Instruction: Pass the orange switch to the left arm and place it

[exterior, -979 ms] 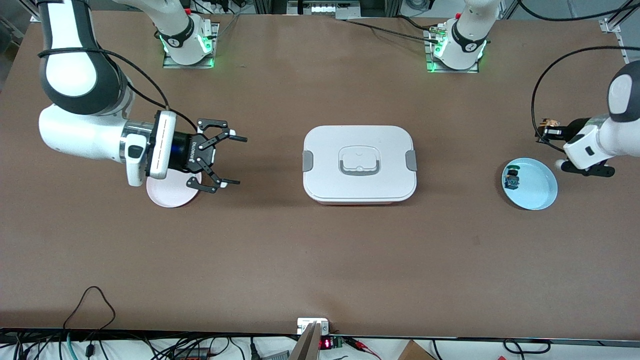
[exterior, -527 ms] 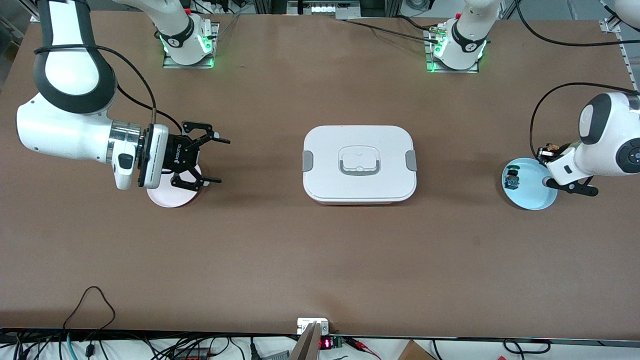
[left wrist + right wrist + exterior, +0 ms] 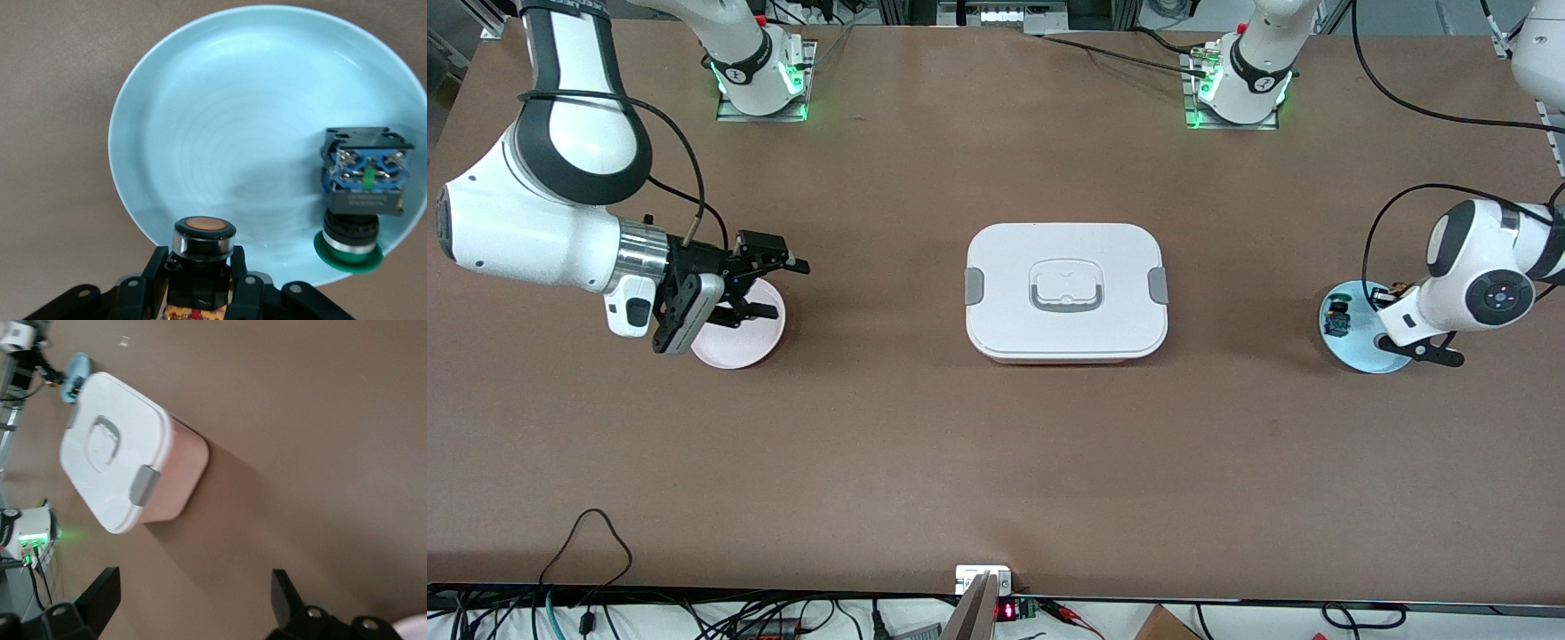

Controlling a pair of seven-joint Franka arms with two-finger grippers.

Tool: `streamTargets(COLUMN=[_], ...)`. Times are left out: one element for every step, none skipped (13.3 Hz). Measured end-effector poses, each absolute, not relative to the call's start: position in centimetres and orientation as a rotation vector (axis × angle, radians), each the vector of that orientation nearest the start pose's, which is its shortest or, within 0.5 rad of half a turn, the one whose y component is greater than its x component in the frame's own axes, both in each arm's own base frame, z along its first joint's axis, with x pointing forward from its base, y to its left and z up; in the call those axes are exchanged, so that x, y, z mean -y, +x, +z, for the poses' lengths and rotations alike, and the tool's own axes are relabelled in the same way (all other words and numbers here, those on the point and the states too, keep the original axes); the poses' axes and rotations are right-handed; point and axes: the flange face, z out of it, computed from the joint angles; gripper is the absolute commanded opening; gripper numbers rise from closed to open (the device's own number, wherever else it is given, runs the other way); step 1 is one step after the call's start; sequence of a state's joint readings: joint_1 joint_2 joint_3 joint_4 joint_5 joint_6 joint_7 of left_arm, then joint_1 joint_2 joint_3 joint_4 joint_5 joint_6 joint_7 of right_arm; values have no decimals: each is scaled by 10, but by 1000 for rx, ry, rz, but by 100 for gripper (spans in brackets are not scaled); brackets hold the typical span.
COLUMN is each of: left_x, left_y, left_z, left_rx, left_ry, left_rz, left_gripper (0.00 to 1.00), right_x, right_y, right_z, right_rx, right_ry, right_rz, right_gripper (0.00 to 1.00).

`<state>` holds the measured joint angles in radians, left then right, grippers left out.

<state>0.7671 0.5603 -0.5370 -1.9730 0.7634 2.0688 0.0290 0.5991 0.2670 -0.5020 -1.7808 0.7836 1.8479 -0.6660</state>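
Along the near edge of the brown tabletop [image 3: 996,462], cables trail. Mid-table sits the white box [image 3: 1065,291]. Toward the left arm's end, the left gripper [image 3: 200,283] hangs over the blue plate [image 3: 1352,351], clamped on the orange switch [image 3: 203,243], beside a blue-and-green switch [image 3: 363,183]. The right gripper [image 3: 769,286], spread wide, hangs over the pink plate [image 3: 743,342].

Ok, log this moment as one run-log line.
left hand: shut on orange switch, over blue plate | right hand: open, over pink plate | box: mid-table, untouched
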Motion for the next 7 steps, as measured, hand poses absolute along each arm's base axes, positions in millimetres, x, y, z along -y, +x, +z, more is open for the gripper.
streamTargets(left_x=[-168, -167, -166, -166, -167, -168, -170], left_y=[554, 556, 557, 559, 562, 566, 570], left_z=[191, 187, 183, 180, 180, 182, 185], left_rx=[-395, -409, -420, -423, -420, -414, -407], left_ry=[-2794, -2788, -2789, -2795, -2800, -2802, -2802], left_rz=[488, 466, 451, 442, 432, 419, 405], left_gripper=[1, 4, 4, 4, 4, 4, 4], right_x=[-133, -129, -125, -119, -113, -104, -94], right_y=[603, 603, 602, 600, 597, 596, 595], right_z=[423, 424, 425, 425, 424, 423, 423], right_rx=[552, 515, 485, 448, 402, 359, 326], right_ry=[-2519, -2594, -2675, -2753, -2824, -2895, -2963], right_rz=[11, 57, 108, 168, 231, 281, 324], right_gripper=[100, 100, 100, 100, 100, 100, 100])
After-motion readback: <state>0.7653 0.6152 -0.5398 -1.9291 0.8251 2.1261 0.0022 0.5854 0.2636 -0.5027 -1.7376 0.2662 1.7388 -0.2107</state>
